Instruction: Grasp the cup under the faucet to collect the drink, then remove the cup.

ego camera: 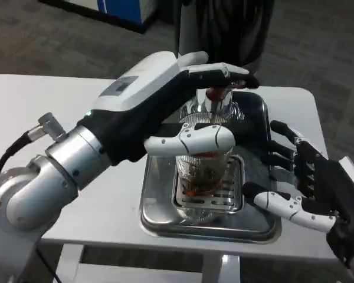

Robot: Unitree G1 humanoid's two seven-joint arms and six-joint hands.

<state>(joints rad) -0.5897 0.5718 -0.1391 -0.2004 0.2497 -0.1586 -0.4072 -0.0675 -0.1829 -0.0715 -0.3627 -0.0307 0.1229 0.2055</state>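
Clear and ribbed, the cup stands upright with its long axis vertical and its mouth up, and brownish liquid shows through its lower wall. It sits on the slotted grate of a steel drip tray, directly below the faucet, whose red-tipped lever juts out above it from the dark dispenser behind. The tray rests on the white counter. Reaching in from the left side, the left hand lies across the top of the faucet, its black fingers laid on the lever area, while its white thumb crosses in front of the cup just at the rim; whether that thumb actually presses the cup cannot be told, and nothing is plainly gripped. The right hand hovers just beside the tray's right edge, palm turned toward the cup, fingers spread apart and holding nothing, away from the cup.
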